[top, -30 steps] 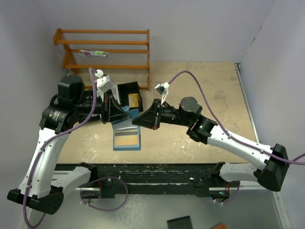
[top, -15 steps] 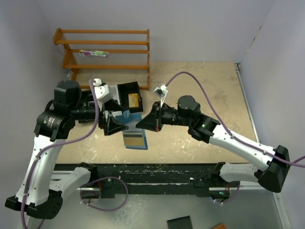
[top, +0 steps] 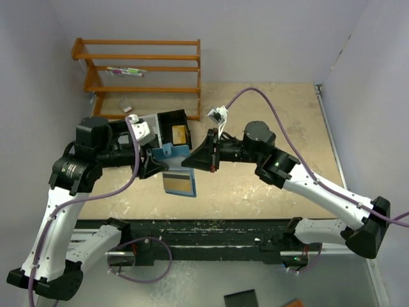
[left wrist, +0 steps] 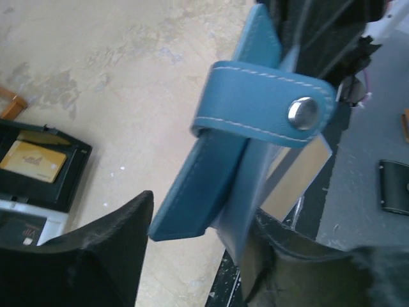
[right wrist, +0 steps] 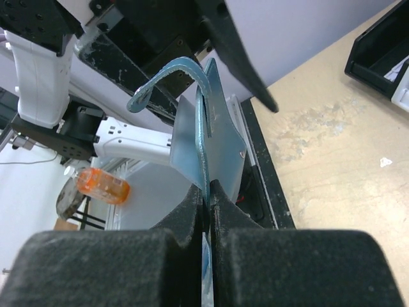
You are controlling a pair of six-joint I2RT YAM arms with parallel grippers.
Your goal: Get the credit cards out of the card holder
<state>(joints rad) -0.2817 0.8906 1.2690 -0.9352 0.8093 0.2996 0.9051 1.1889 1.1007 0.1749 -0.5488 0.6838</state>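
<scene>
The blue card holder [top: 171,152] hangs in the air between my two grippers. Its strap with a metal snap [left wrist: 265,109] curls over the top. My right gripper [right wrist: 208,198] is shut on the holder's thin edge [right wrist: 206,137]. My left gripper [left wrist: 203,208] is open and straddles the holder's top edge. Its left finger [left wrist: 108,249] stands apart from the blue flap, while its right finger [left wrist: 300,262] lies against the clear pocket. A tan credit card [top: 180,183] shows inside the hanging pocket. Another gold card [left wrist: 33,162] lies in the black tray [top: 171,121].
A wooden rack [top: 144,67] stands at the back left of the table. The black-and-white tray sits just behind the grippers. The table's black front rail [top: 211,231] runs below the hanging pocket. An orange bottle [right wrist: 102,184] lies off the table.
My left gripper has opened and let go of the holder. The holder's pocket with the card has swung right, hanging from the right gripper, which stays shut.
</scene>
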